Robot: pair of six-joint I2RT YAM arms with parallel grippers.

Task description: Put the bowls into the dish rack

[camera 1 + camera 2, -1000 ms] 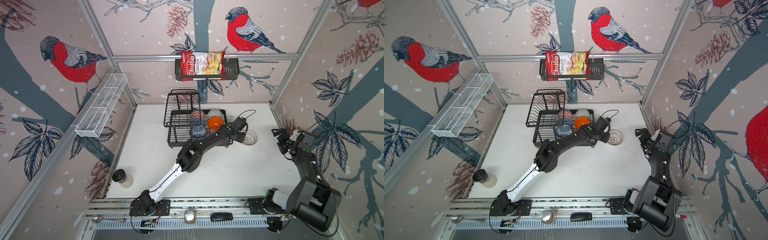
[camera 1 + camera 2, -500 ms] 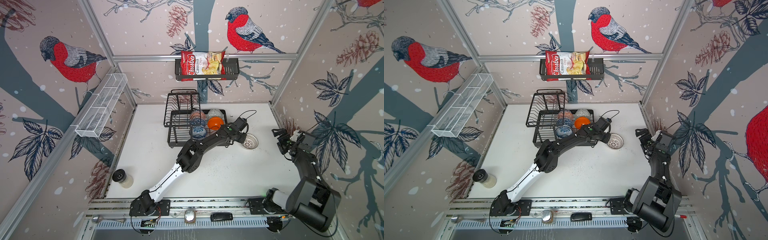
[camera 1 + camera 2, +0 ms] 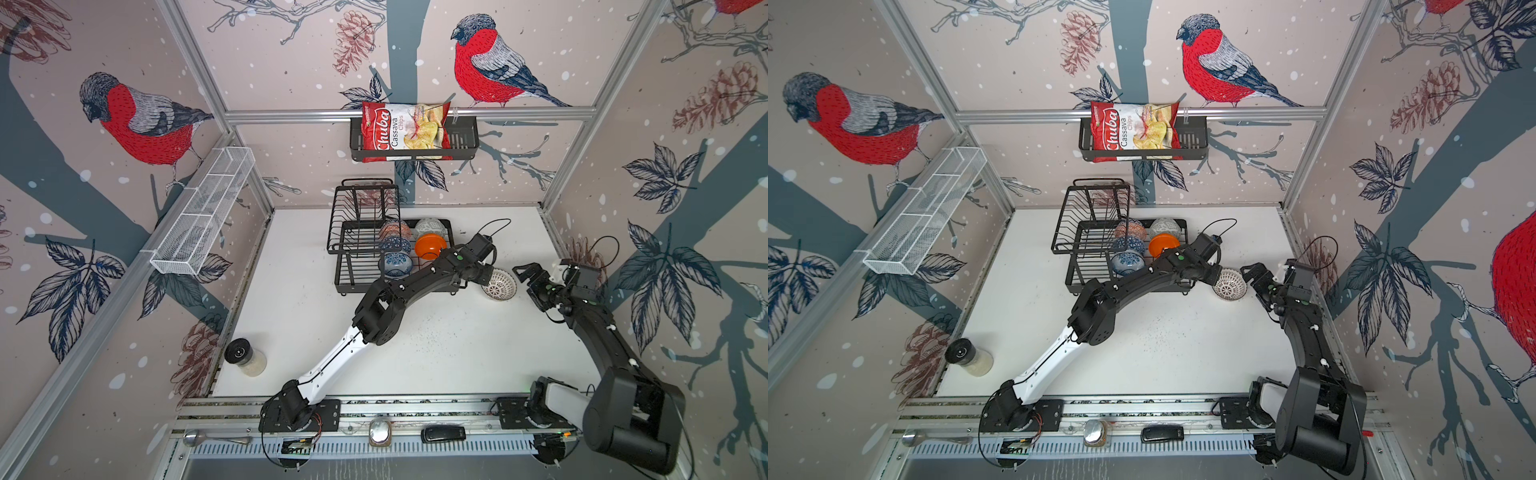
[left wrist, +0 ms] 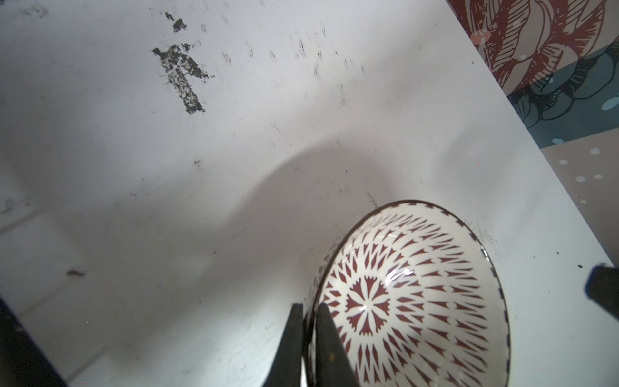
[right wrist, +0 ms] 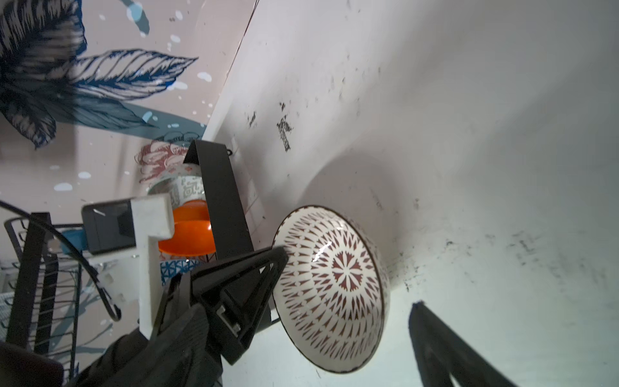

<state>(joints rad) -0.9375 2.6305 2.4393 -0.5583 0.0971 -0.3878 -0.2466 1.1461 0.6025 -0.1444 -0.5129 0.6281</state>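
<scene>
Nearest you, your right gripper (image 3: 527, 286) hangs with its jaws spread and nothing between them. It is just beside the white lattice-patterned bowl (image 3: 500, 286) but not touching it. That bowl is roughly upright on the table (image 3: 436, 353), its open face turned up. Your left gripper (image 4: 308, 321) is clenched on the bowl's rim, one finger inside and one outside, with the arm reaching across the middle.

The dish rack (image 3: 353, 270) lies to the left of the bowl and a little farther back, its right end just beside it, so the carry looks like the left arm's job.

Farther in, the rack holds the plain orange bowl (image 3: 430, 245), the blue-white floral bowl (image 3: 397, 262) and three more patterned ones.
</scene>
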